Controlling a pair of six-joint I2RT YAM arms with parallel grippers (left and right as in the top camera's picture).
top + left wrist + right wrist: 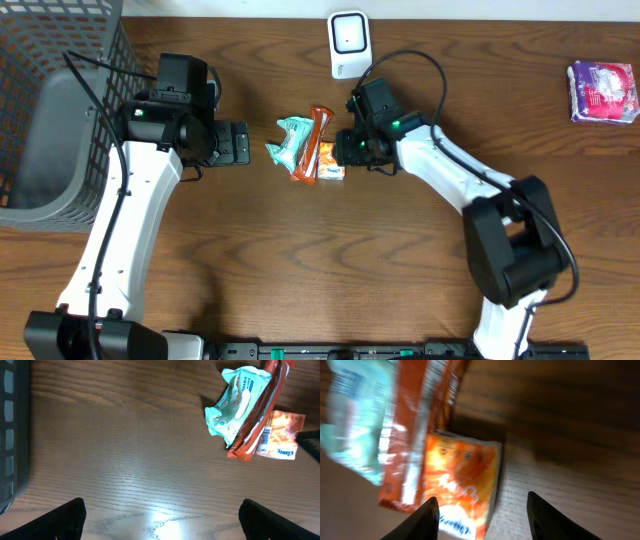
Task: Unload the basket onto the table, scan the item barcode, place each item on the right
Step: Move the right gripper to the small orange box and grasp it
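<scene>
Orange tissue pack (462, 480) mid table (300, 250), by red wrapper (312, 145) & teal pouch (290, 140), we see R gripper (482, 510) fingers apart astride it, not clamped, L gripper (160, 520) spread wide, nothing in it.

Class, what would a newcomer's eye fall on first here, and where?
Mid-table, a bright cluster: crinkled teal plastic packet, long orange-red wrapper, small orange tissue packet. The right end effector, open, sits at the tissue packet; a white boxy scanner stands at the far edge.
</scene>
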